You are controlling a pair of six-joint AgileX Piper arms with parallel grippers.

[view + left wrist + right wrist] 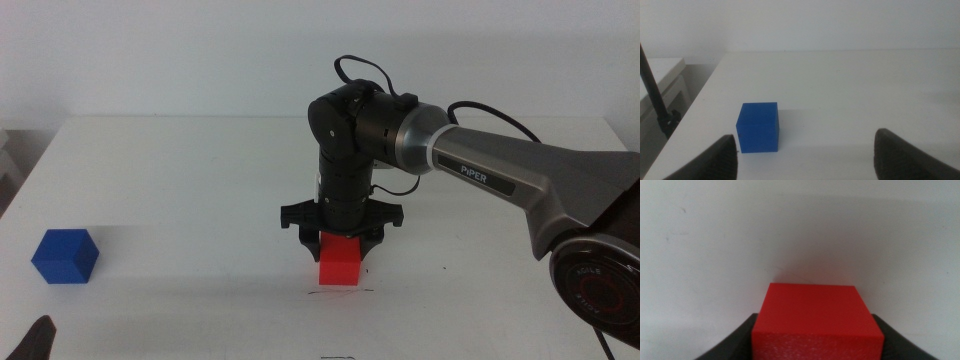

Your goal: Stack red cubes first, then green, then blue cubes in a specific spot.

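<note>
Right tool (341, 243) stands straight over the red cube (340, 260), pointing down, its two jaws pressed to opposite sides of the cube and pinching it; in the right wrist view the cube (817, 317) fills the gap between the jaws. Directly beneath the tool the cube sits on or just above the white surface (200, 180), right at the faint wavy line of the spot (338, 293), so the next move, I judge, turns on a plain vertical relation: release and lift straight up. Left tool (805, 155) waits well above the surface at the near left corner, jaws spread wide, with the blue cube (65, 257) just ahead of it and between the lines of its jaws (758, 126). That arm is plainly the nearer one to blue. No green cube shows in any view.
</note>
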